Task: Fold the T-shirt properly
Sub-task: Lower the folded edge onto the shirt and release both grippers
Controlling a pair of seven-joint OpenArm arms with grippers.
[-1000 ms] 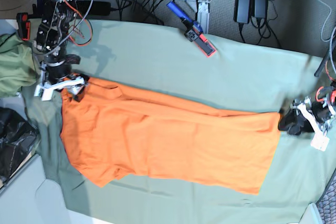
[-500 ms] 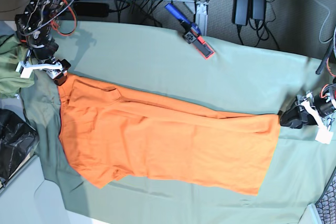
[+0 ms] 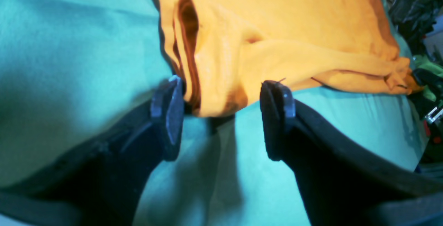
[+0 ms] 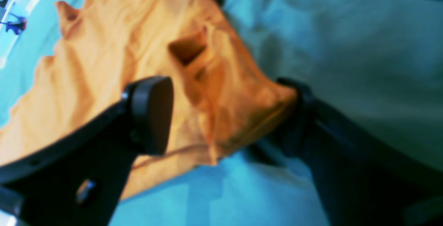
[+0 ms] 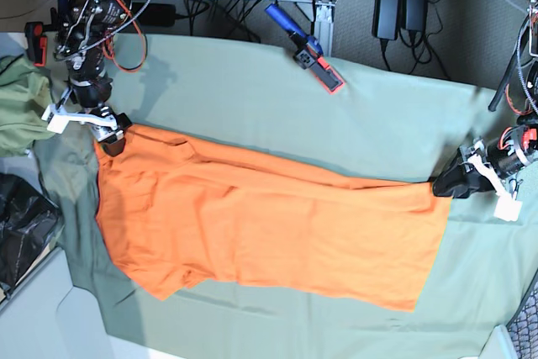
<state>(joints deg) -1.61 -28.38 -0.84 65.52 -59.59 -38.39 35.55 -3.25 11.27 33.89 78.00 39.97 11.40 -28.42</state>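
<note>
The orange T-shirt (image 5: 269,224) lies spread flat on the sage green cloth (image 5: 252,98), its sleeve end at the left and its hem at the right. My right gripper (image 5: 113,134) is at the shirt's upper left corner. In the right wrist view the gripper (image 4: 225,115) is open, with a bunched fold of orange fabric (image 4: 104,63) between its fingers. My left gripper (image 5: 443,184) is at the upper hem corner on the right. In the left wrist view it (image 3: 221,115) stands open, and the shirt's corner (image 3: 214,94) pokes in between its fingertips.
An olive-green garment (image 5: 17,107) is bunched at the left edge, above a black bag (image 5: 21,233). A blue and red tool (image 5: 313,55) lies on the cloth's far edge. Power bricks (image 5: 402,2) and cables lie beyond the cloth.
My right gripper swung away to the upper left and has come back to the shirt's corner. My left gripper has slid left, up to the hem corner. The shirt has barely shifted.
</note>
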